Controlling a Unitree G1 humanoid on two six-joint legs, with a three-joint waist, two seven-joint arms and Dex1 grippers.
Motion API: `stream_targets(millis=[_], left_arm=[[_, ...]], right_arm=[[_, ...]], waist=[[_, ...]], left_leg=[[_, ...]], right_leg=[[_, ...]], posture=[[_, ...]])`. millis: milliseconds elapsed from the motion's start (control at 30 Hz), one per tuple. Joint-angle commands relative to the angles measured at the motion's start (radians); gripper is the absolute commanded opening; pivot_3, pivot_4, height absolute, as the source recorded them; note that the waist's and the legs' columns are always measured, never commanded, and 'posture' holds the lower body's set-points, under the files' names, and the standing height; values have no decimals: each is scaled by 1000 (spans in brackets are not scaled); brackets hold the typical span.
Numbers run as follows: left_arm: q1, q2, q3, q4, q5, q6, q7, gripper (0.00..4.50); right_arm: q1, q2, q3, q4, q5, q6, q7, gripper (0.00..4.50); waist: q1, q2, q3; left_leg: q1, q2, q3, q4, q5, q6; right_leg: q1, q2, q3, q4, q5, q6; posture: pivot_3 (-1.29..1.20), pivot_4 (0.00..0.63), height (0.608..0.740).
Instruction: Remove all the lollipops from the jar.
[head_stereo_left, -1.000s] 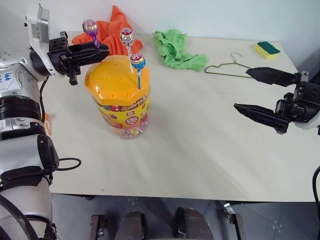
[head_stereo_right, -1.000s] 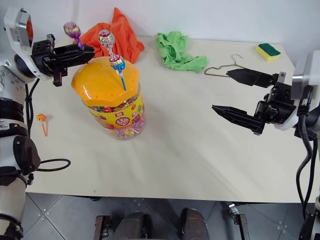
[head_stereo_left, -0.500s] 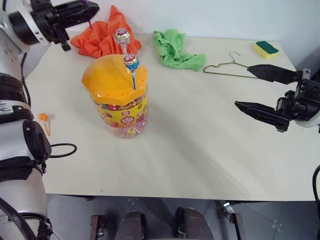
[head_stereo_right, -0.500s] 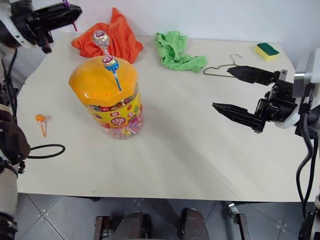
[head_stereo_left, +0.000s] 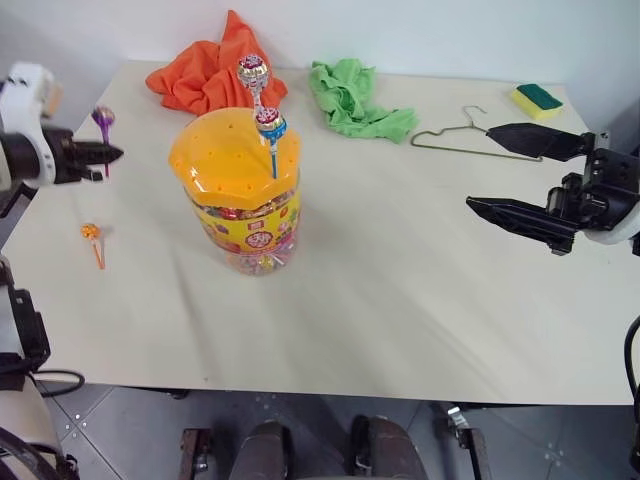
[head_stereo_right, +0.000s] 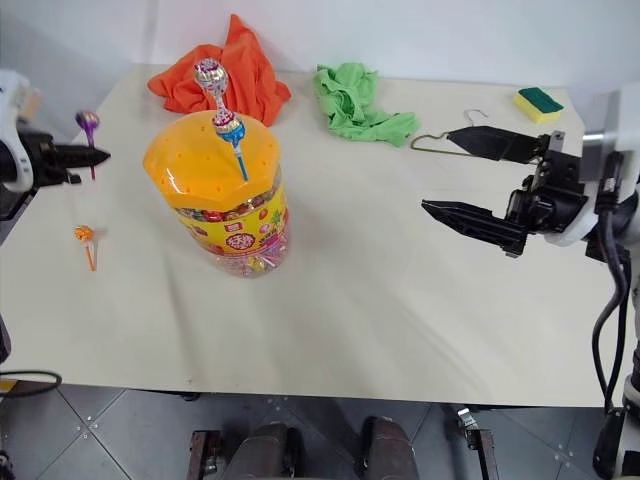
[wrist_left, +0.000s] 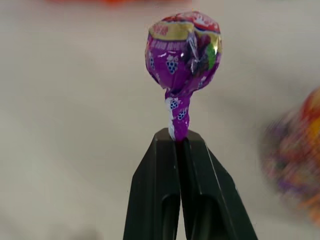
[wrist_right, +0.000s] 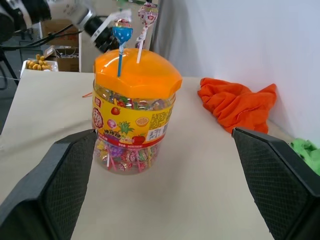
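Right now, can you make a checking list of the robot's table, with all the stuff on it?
Surface: cream table, flat.
Job's things: jar upright, orange lid on; white lollipop and blue lollipop stand in lid holes; orange lollipop lies on the table; purple lollipop held.
Clutter: orange cloth, green cloth, wire hanger, yellow-green sponge.
Grippers: left gripper shut on purple lollipop's stick; right gripper open, holding nothing.
Cables: black cable below the table's edge.
Surroundings: white wall, grey tiled floor.
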Motion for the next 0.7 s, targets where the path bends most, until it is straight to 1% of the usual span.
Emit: stream_targets(millis=[33, 167, 333, 433, 500, 533, 600, 700], left_arm=[[115, 9, -59, -74, 54, 67, 35, 70], [163, -31, -99, -59, 81, 107, 74, 70], [121, -65, -122, 33, 114, 102, 119, 70], [95, -63, -160, 61, 132, 114, 85, 70], [73, -62, -173, 81, 136, 127, 61, 518], [64, -59, -172, 82, 136, 130, 57, 661], [55, -50, -171, 68, 134, 126, 43, 1230], [53, -19, -163, 28, 127, 126, 11, 2247]], right_arm=[[-27, 6, 0, 3, -3, -31, 10, 4500], [-41, 10, 14, 17, -8, -39, 17, 4500], [-53, 10, 26, 33, -14, -46, 24, 4500], [-56, 12, 26, 35, -17, -46, 25, 4500], [-53, 12, 26, 31, -16, -45, 25, 4500], [-51, 10, 24, 30, -15, -45, 25, 4500], [-47, 7, 20, 27, -13, -43, 23, 4500], [-47, 1, 12, 25, -11, -42, 21, 4500]], waist=[[-2, 0, 0], [1, 0, 0], [5, -1, 0], [2, -1, 0], [0, -1, 0], [0, -1, 0], [-1, -1, 0], [-3, -1, 0]], left_leg=[[0, 0, 0, 0, 0, 0], [0, 0, 0, 0, 0, 0], [0, 0, 0, 0, 0, 0], [0, 0, 1, 0, 0, 0], [0, 0, 1, 0, 0, 0], [0, 0, 1, 0, 0, 0], [0, 0, 1, 0, 0, 0], [0, 0, 1, 0, 0, 0]], right_leg=[[0, 0, 0, 0, 0, 0], [0, 0, 0, 0, 0, 0], [0, 0, 0, 0, 0, 0], [0, 0, 0, 0, 0, 0], [0, 0, 0, 0, 0, 0], [0, 0, 0, 0, 0, 0], [0, 0, 0, 0, 0, 0], [0, 0, 0, 0, 0, 0]], posture=[[0, 150, 740], [0, 150, 740], [0, 150, 740], [0, 150, 740], [0, 150, 740], [0, 150, 740], [0, 150, 740], [0, 150, 740]])
